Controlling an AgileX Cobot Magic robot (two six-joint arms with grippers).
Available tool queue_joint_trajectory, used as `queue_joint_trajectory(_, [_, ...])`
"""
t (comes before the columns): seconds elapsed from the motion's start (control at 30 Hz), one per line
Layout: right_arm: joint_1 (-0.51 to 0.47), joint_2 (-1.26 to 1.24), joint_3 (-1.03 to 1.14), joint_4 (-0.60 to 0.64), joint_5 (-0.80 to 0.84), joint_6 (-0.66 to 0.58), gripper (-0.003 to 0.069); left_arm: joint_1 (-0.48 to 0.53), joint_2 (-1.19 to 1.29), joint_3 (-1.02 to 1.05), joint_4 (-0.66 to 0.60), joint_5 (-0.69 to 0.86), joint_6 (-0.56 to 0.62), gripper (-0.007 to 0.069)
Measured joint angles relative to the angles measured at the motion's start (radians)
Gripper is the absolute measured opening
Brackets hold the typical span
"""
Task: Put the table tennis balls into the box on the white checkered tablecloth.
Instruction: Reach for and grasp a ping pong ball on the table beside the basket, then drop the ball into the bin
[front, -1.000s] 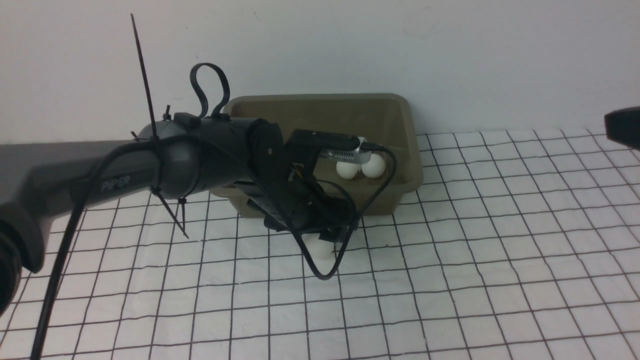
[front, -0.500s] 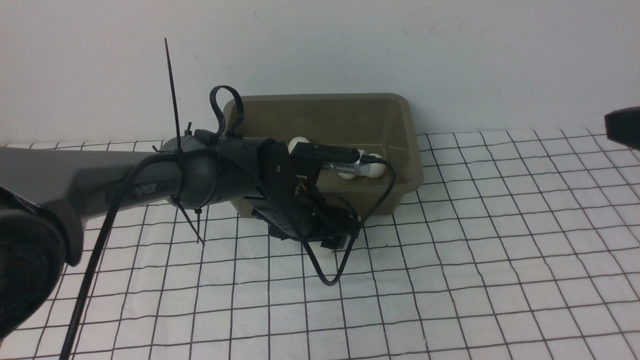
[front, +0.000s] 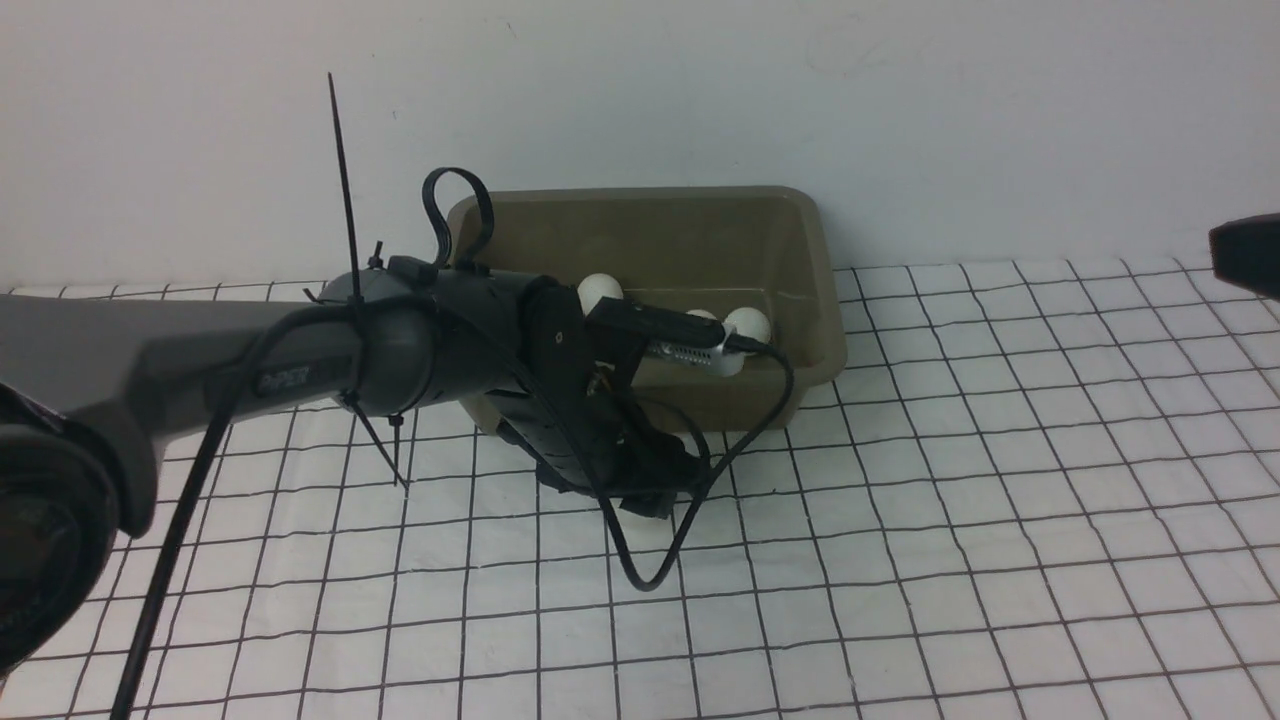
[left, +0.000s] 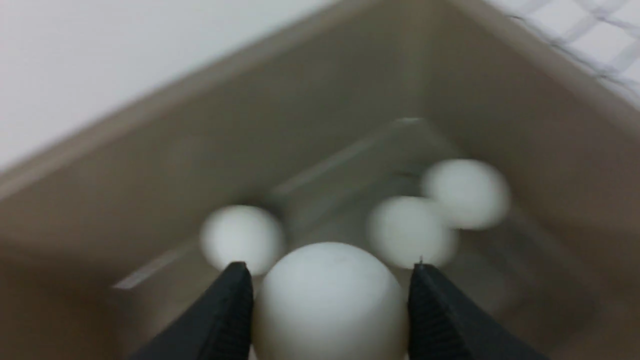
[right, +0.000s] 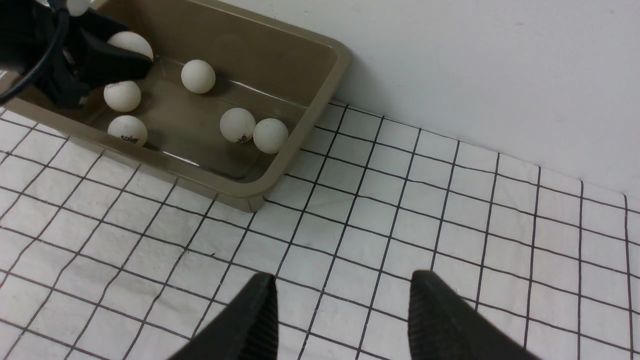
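Altogether six table tennis balls (right: 198, 76) show. Five lie loose on the floor of the single box (right: 260, 45), two of them touching near one end. The sixth ball (left: 327, 305) is pinched between the fingers (left: 220, 320) of the left gripper (left: 328, 266), jaws partly apart around it, over the inside of the box. That box stands on the white checkered tablecloth (right: 450, 210), close to the wall (right: 475, 60). Jaws spread and empty, the right gripper (right: 345, 279) hangs over bare cloth, well apart from the box.
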Motion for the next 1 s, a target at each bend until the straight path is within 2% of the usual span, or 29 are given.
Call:
queue_joint_trajectory(0.13, [0.000, 0.000, 0.000, 0.000, -0.003, 0.000, 0.0335, 0.047, 0.028, 0.001, 0.000, 0.013, 0.048, 0.0352])
queue_joint_trajectory(0.27, [0.000, 0.000, 0.000, 0.000, -0.032, -0.001, 0.0335, 0.042, 0.031, 0.001, -0.001, 0.045, 0.127, 0.0365])
queue_joint_trajectory(0.5, [0.000, -0.002, 0.000, 0.000, -0.066, -0.036, 0.0335, 0.003, 0.025, 0.001, -0.004, 0.045, 0.178, 0.0491])
queue_joint_trajectory(0.7, [0.000, -0.077, 0.000, -0.027, -0.104, -0.041, 0.0335, -0.001, -0.042, 0.001, -0.007, 0.047, 0.160, 0.0500])
queue_joint_trajectory(1.0, [0.000, -0.439, 0.084, -0.140, -0.091, -0.002, 0.0335, -0.001, -0.078, 0.001, -0.007, 0.051, 0.159, 0.0475])
